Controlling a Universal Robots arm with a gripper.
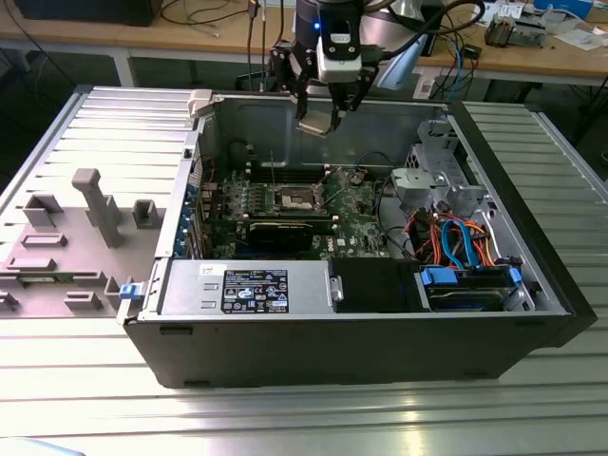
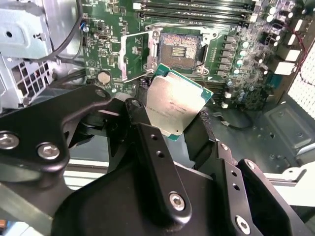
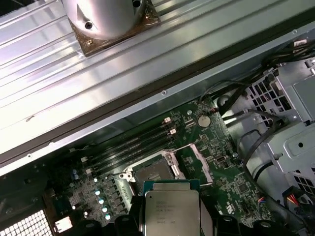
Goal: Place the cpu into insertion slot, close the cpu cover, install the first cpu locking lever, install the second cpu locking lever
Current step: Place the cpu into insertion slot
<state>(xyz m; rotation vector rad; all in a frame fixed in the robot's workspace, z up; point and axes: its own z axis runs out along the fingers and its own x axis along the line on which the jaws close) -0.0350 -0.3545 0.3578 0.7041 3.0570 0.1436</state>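
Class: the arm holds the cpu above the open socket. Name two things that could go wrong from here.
1. The cpu, held in the gripper, looks turned relative to the slot. Lowered like that, it may sit askew on the rim or damage the contacts.
2. The cover stands open right beside the slot, so the fingers might catch it.

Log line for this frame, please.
gripper: shut on cpu | cpu: held above insertion slot, not seated | cpu cover: open

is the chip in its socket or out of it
Out. The gripper holds the chip above the board, clear of the socket, whose dark centre sits bare.
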